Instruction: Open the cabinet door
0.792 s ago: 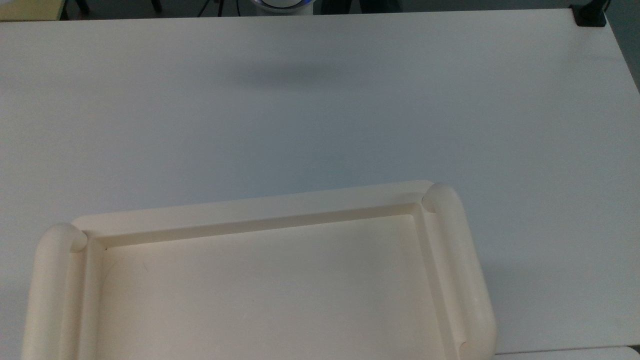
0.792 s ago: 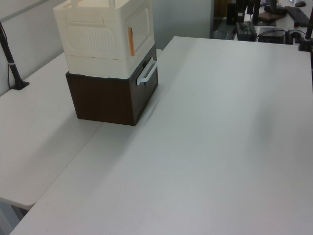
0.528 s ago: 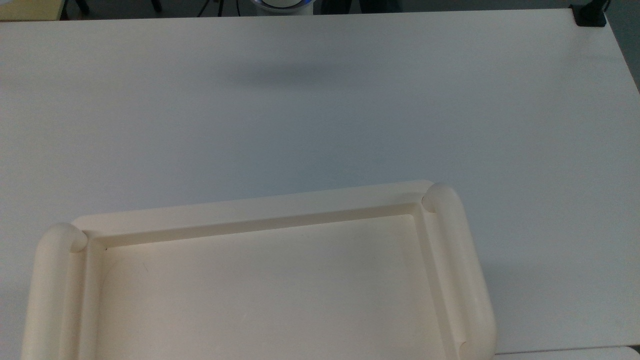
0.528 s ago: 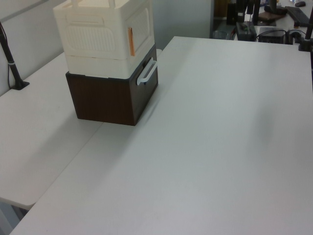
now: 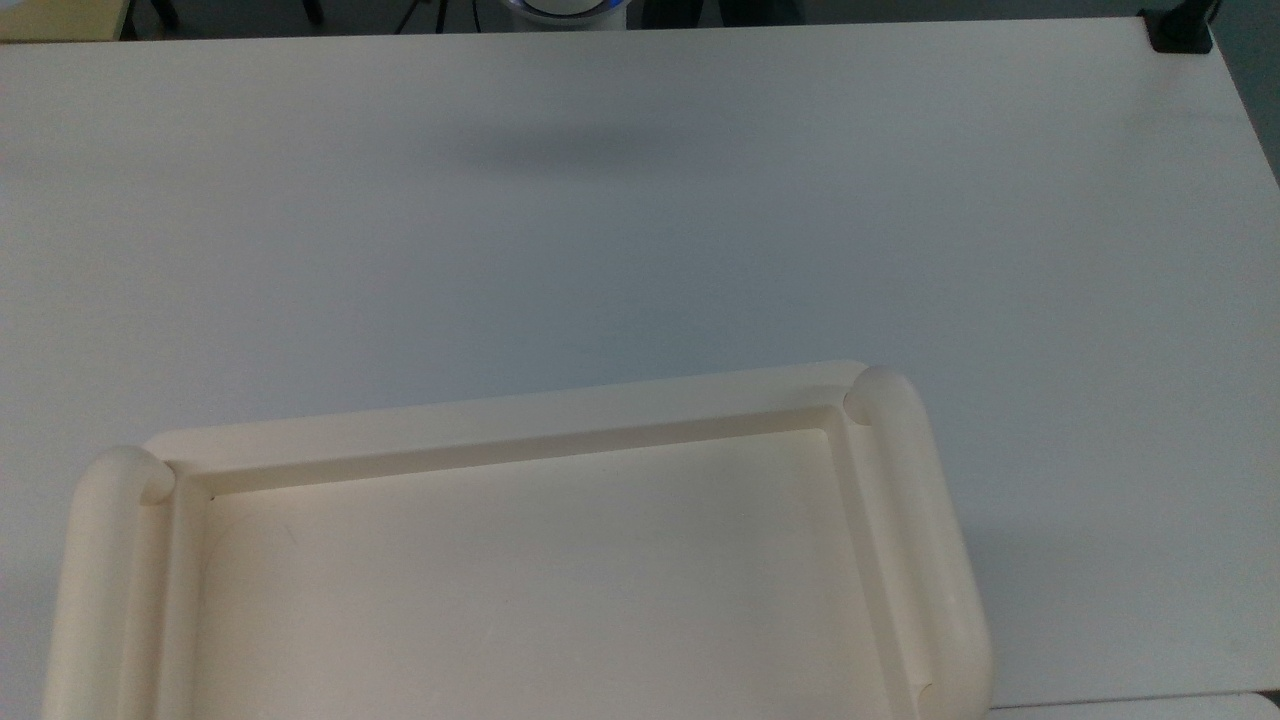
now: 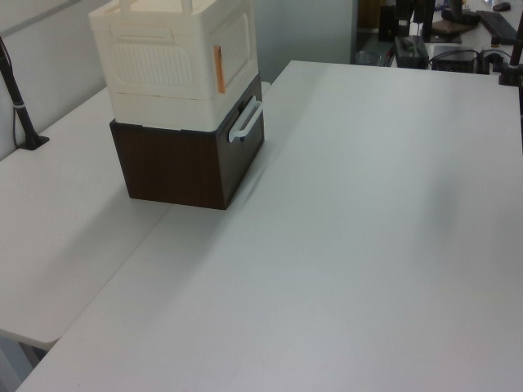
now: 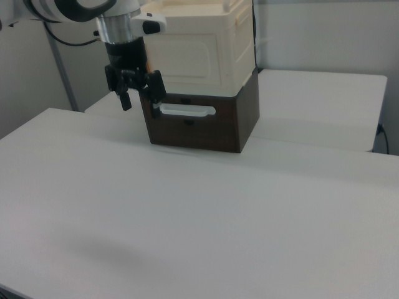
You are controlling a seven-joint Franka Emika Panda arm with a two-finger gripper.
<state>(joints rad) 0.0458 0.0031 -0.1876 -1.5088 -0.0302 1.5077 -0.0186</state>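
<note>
Cream cabinet (image 7: 202, 50) atop a dark brown drawer unit (image 7: 206, 121) on the white table (image 7: 187, 212); its closed cabinet door (image 7: 187, 59) faces the camera in the right view. Gripper (image 7: 138, 94), jaws spread wide and empty, hangs before the right view's left door edge. Good practice: hook that edge squarely, then pull along the hinge arc.

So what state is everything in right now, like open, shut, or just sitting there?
cabinet door: shut, flush with the cream cabinet's front.
cream cabinet: upright, stacked on the brown box.
brown box: shut, white handle on its front.
gripper: open, holding nothing, raised above the table.
</note>
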